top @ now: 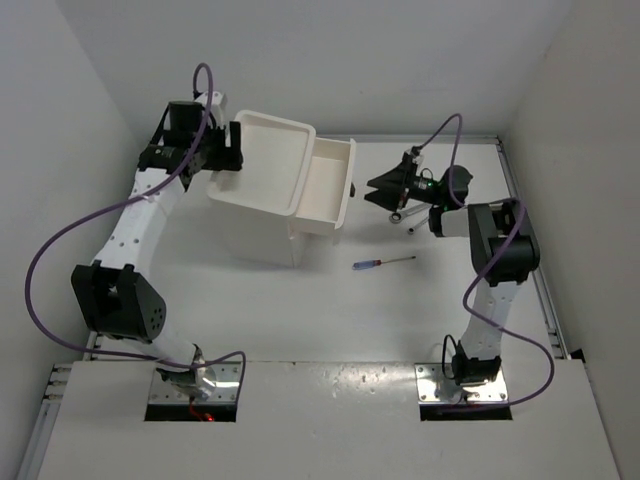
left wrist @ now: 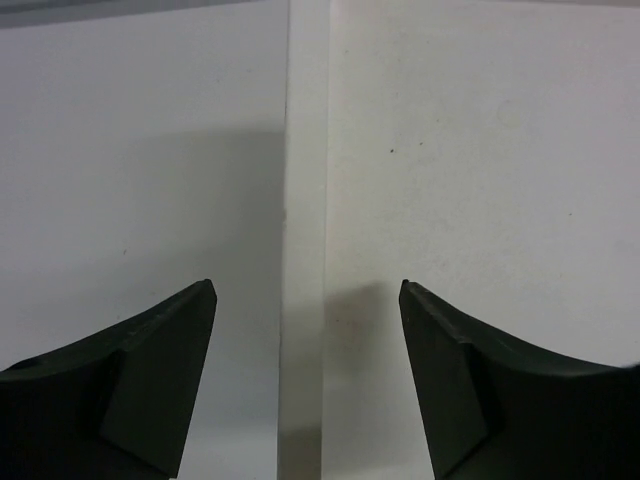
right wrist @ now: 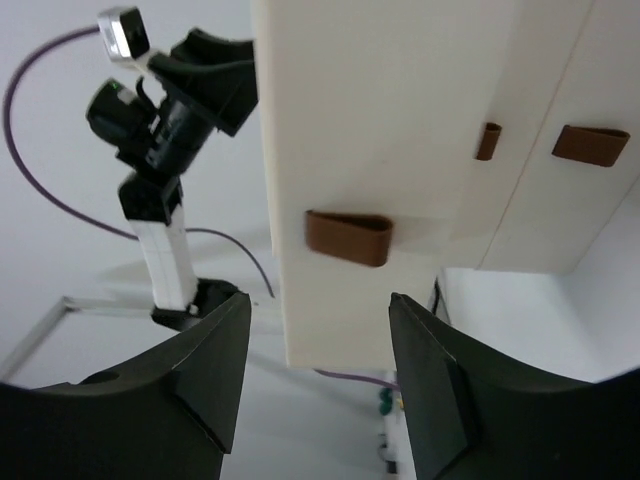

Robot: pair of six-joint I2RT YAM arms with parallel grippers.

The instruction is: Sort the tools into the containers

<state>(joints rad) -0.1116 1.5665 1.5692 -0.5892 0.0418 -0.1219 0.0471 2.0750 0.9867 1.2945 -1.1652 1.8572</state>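
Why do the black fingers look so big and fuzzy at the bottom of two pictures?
Left wrist view: the left gripper sits right by the lens, so it looms large with soft edges. Right wrist view: same for the right gripper, while the brown drawer handle looks blurrier.

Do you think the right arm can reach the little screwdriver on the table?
Probably yes. The screwdriver lies alone on the table, close to the right gripper, with nothing covering it or standing between them, and the jaws are open.
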